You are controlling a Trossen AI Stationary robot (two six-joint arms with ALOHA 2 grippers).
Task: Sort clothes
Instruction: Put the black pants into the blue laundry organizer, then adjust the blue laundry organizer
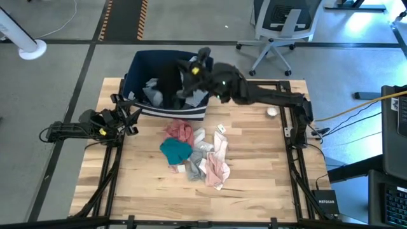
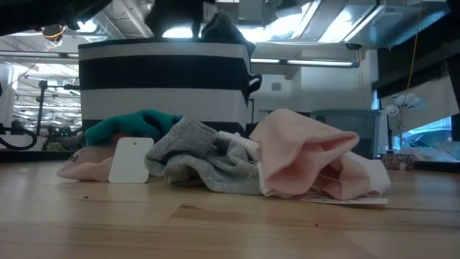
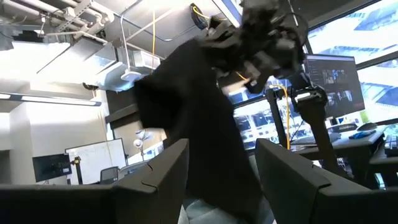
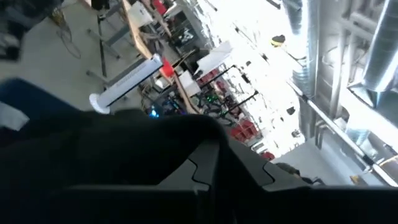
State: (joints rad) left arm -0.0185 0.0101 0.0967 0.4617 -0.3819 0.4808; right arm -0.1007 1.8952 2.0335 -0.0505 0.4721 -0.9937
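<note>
Right tool (image 1: 191, 71) is pinching a black piece (image 1: 170, 81) above the bin (image 1: 137, 67); I'd lower it fully inside before letting go. Left tool (image 1: 131, 113) waits partly open.

we can read only one text, the word "netgear" in white letters on a small black box (image 1: 326, 201) near the table's right front corner in the high view, while the white tag (image 2: 130, 160) on the clothes in the low view shows no readable writing.
</note>
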